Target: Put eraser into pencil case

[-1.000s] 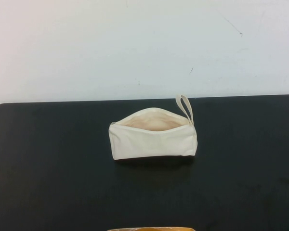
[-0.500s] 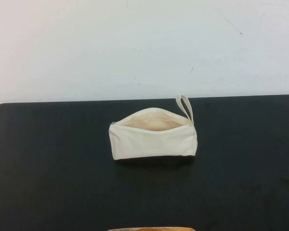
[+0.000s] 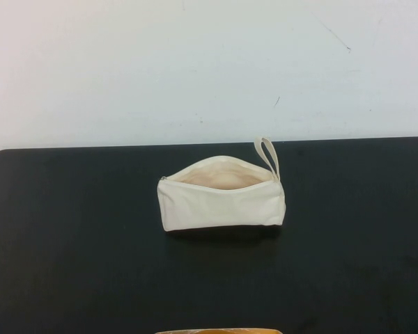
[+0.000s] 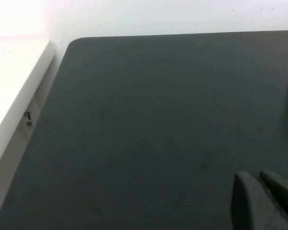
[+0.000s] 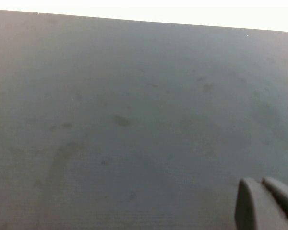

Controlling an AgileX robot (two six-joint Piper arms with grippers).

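The pencil case [image 3: 221, 196] is a cream-white zip pouch lying on the black table [image 3: 76, 243] near its far edge. Its zip is open, showing the beige lining, and a loop strap [image 3: 267, 154] sticks up at its right end. The eraser is not visible in any view. Neither gripper shows in the high view. My left gripper [image 4: 259, 178] hovers over bare black table to the left of the pouch, with its fingers together and nothing between them. My right gripper [image 5: 261, 184] hovers over bare table on the right, its fingers also together and empty.
A white wall [image 3: 209, 69] rises right behind the table's far edge. A thin tan-yellow strip [image 3: 217, 331] shows at the bottom edge of the high view. In the left wrist view a white ledge [image 4: 14, 96] runs along the table's left side.
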